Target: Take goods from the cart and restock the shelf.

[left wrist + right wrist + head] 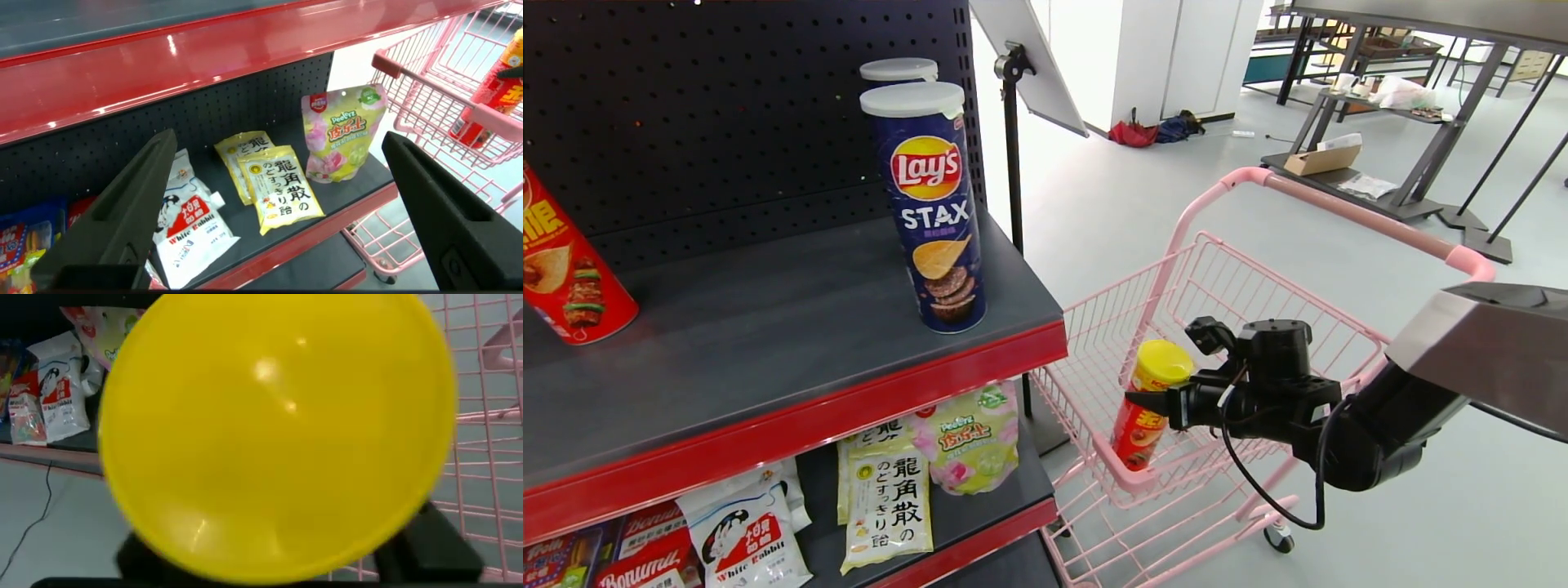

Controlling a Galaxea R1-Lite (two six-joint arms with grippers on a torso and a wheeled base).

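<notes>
Head view, and here is the right gripper (1156, 404) down inside the pink cart (1262, 282), its fingers clamped on the chip can (1137, 441) just under the yellow lid (1164, 365). The can leans a little, its base low in the basket corner nearest the shelving. Whether that base touches the wire floor, I cannot tell.

A high grip makes sense to me. The upper body is the part standing free of the basket walls, and it leaves the base bare for setting down flat.

Over to the right wrist view, where the lid (278, 433) faces the camera close up with a dark finger (433, 543) on either side. So the can sits squarely between the fingers, not off to one edge.

Where might it go? The top shelf (768, 343) has a tall blue can (935, 220) upright near its front right end and a red can (568, 269) at the far left. The open board between them looks like the likely spot. That would call for a lift out over the cart rim and a swing toward the robot's left.

The left gripper (278, 137) hangs in front of the lower shelf (359, 184), where the candy bags (282, 192) lie. Its fingers are spread wide with nothing between them. It is well apart from the chip can (494, 86), which shows off in the cart.
</notes>
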